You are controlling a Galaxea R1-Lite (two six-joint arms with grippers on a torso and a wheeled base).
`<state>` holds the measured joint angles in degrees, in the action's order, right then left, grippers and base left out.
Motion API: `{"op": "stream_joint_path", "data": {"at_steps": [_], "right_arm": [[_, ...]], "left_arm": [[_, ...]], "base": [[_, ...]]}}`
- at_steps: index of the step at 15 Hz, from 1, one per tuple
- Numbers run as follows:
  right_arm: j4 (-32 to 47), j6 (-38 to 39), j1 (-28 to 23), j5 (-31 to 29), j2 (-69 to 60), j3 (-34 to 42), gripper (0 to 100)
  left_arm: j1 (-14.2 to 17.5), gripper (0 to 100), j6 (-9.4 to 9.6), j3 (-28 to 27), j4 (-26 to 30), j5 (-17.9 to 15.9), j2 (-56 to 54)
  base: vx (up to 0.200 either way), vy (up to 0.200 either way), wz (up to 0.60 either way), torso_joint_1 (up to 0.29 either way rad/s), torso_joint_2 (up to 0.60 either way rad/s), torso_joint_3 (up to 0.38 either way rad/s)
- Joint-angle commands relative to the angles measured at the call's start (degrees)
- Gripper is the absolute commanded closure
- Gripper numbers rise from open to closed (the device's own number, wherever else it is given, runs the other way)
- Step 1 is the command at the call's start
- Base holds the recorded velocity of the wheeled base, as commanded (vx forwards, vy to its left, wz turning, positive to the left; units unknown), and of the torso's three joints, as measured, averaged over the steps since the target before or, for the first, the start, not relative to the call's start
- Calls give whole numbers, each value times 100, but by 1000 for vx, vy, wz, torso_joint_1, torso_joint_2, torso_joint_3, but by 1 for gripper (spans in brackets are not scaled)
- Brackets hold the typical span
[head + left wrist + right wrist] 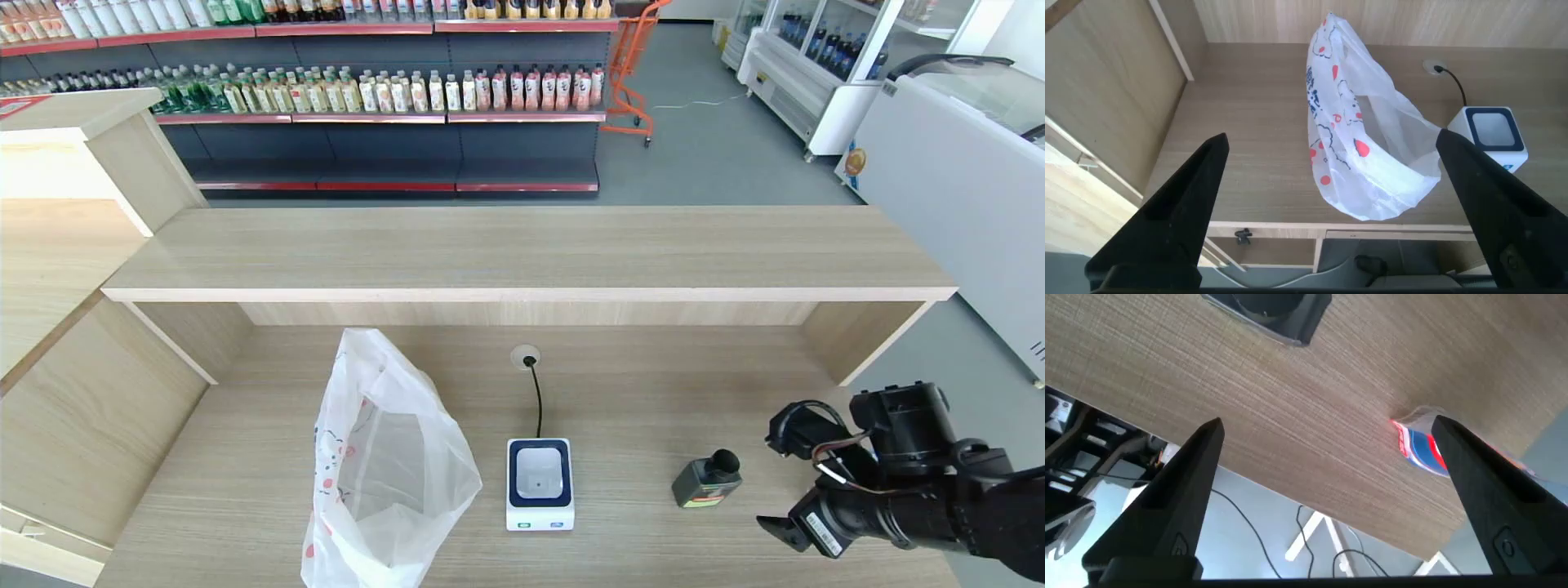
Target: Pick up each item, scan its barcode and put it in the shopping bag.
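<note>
A crinkly translucent white plastic shopping bag (384,465) stands at 9 o'clock of the boxy white glass-topped scanner (539,483), with a squat dark black-capped bottle (707,480) at 3 o'clock. The left gripper (1333,140) and right gripper (1327,429) both have their fingers apart.

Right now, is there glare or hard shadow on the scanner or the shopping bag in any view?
Head view: the white box scanner with a dark-framed glass window carries a pale sheen, no harsh glare; the translucent white plastic shopping bag is evenly lit, its shadow on the light wood counter faint. Left wrist view: same pale glass, bag lit through.
</note>
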<state>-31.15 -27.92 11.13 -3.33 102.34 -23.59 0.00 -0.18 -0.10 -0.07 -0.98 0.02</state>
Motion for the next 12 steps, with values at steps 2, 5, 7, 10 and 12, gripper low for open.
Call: {"op": "stream_joint_path", "data": {"at_steps": [2, 5, 7, 10, 12], "right_arm": [[-717, -38, 539, -1, 1201, -199, 0], [-1148, -21, 794, 25, 1798, -673, 0], [-1253, -21, 917, 34, 2036, -937, 0], [-1526, -47, 1146, 104, 2326, -1245, 0], [-1587, -82, 1199, 157, 2413, -1297, 0]], "left_arm": [[0, 0, -8, 1, -1, -8, -2], [0, 0, 1, 1, -1, 1, -2], [0, 0, -8, 1, -1, 1, -2], [0, 0, -8, 1, -1, 1, -2], [0, 0, -8, 1, -1, 1, -2]], "base": [[0, 0, 0, 0, 0, 0], [0, 0, 0, 0, 0, 0], [0, 0, 0, 0, 0, 0], [0, 0, 0, 0, 0, 0], [0, 0, 0, 0, 0, 0]]}}
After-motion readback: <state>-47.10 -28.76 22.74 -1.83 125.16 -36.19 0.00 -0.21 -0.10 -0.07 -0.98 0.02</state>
